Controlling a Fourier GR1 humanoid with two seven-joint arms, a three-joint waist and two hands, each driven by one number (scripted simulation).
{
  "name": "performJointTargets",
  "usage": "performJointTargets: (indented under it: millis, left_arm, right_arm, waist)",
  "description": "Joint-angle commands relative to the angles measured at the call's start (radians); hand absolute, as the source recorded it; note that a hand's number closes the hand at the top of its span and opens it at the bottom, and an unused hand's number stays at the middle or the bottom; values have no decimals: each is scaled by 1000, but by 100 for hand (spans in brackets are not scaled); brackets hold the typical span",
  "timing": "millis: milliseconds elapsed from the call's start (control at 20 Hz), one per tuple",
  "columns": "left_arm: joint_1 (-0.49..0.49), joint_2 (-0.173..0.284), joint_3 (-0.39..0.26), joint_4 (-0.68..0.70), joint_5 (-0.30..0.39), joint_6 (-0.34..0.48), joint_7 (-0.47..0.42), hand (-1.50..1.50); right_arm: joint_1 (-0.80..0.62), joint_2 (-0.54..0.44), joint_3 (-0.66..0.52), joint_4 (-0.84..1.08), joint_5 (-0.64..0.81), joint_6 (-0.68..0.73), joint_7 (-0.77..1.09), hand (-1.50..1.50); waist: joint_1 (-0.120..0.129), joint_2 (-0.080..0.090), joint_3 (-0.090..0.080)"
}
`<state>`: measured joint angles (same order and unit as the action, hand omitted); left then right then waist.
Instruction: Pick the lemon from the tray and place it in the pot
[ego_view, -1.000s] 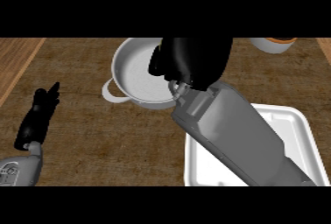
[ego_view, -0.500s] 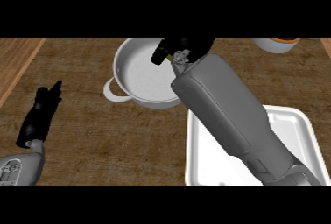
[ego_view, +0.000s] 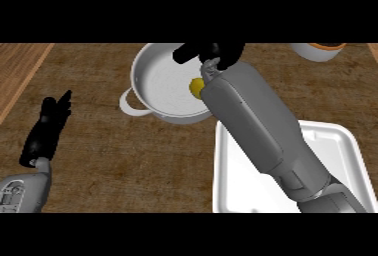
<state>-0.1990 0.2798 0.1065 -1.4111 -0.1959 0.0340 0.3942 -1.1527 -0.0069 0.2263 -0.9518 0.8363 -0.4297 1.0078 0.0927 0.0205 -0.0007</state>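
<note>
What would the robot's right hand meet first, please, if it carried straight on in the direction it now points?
Probably nothing on the counter: the right hand points toward the view's top edge, above the far rim of the white round pot. Beyond it only brown wooden counter shows, though height is unclear.

Just one head cam, looking steeply down at the counter (ego_view: 111, 150), close in, forearms entering from the bottom.

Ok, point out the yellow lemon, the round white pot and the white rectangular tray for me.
yellow lemon (ego_view: 196, 87), head view, its visible left side beside the forearm.
round white pot (ego_view: 166, 82), head view, bare inner floor.
white rectangular tray (ego_view: 341, 150), head view, bare floor near its right wall.
</note>
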Motion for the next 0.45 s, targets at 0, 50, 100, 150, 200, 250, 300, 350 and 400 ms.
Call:
performJointTargets:
  millis: [0,50,100,150,200,250,300,350,400]
  left_arm:
    - [24,15,16,-4,2,-2,-20,0]
    - [20,7,11,8,0,0,-20,0]
    - [7,3,10,-12,-7,15,0,0]
    - [44,21,23,-7,-7,8,-20,0]
    - [51,9,23,4,-10,19,-27,0]
    - [18,5,27,16,-13,31,2,0]
    - [40,9,25,-17,-10,23,13,0]
    - [59,19,35,-47,9,5,36,0]
    - [39,12,28,-27,-3,13,36,0]
  right_arm:
    - [-42,7,-28,20,9,-269,65,-150]
    - [3,7,-30,15,14,-331,20,-150]
    - [36,7,-3,17,33,-416,34,-150]
    - [19,7,-43,25,50,-433,26,-150]
    - [9,7,-11,22,59,-455,69,-150]
    - [41,7,-10,8,72,-491,56,-150]
    - [19,7,-17,15,114,-501,106,-150]
    - [47,7,-34,5,119,-538,75,-150]
    - [60,7,-13,1,118,-549,101,-150]
  waist:
    - [-6,-6,0]
    - [-27,-6,0]
    - [-19,-7,1]
    - [-33,-10,0]
    - [-41,-14,0]
    - [-59,-15,0]
    - [-61,-21,0]
    - [-61,-22,1]
    - [-70,-21,1]
